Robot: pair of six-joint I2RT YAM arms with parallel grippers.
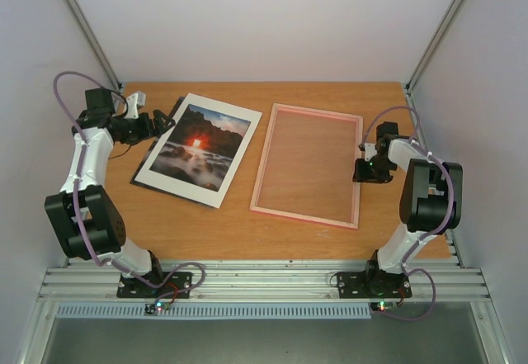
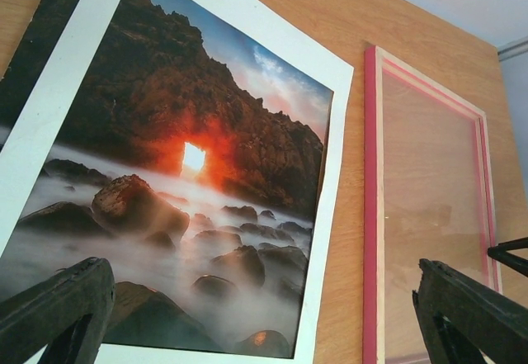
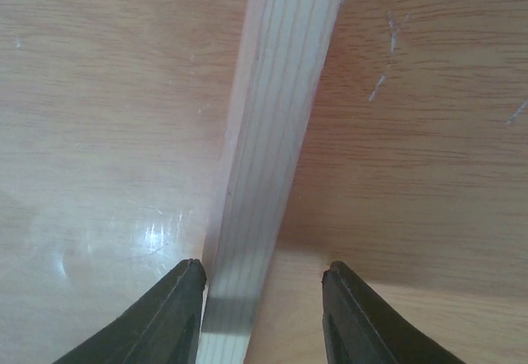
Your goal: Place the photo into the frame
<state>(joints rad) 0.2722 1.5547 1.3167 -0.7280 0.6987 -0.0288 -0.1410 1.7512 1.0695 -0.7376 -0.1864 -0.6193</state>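
The photo (image 1: 198, 149) lies face up at the left of the table, a rocky seascape with a glowing red sun and a white border. In the left wrist view the photo (image 2: 190, 158) fills the left half. My left gripper (image 1: 165, 122) hovers over its far left edge, open and holding nothing (image 2: 262, 281). The pink frame (image 1: 262, 162) with its clear pane lies flat to the right of the photo, its left rail (image 2: 370, 215) running close by it. My right gripper (image 1: 363, 170) straddles the frame's right rail (image 3: 272, 133). It is open (image 3: 262, 269): one finger meets the rail, the other stands apart.
A dark sheet (image 2: 33, 42) pokes out from under the photo's left side. White walls and metal posts close in the wooden table (image 1: 231, 224) on three sides. The arm bases sit on a rail at the near edge.
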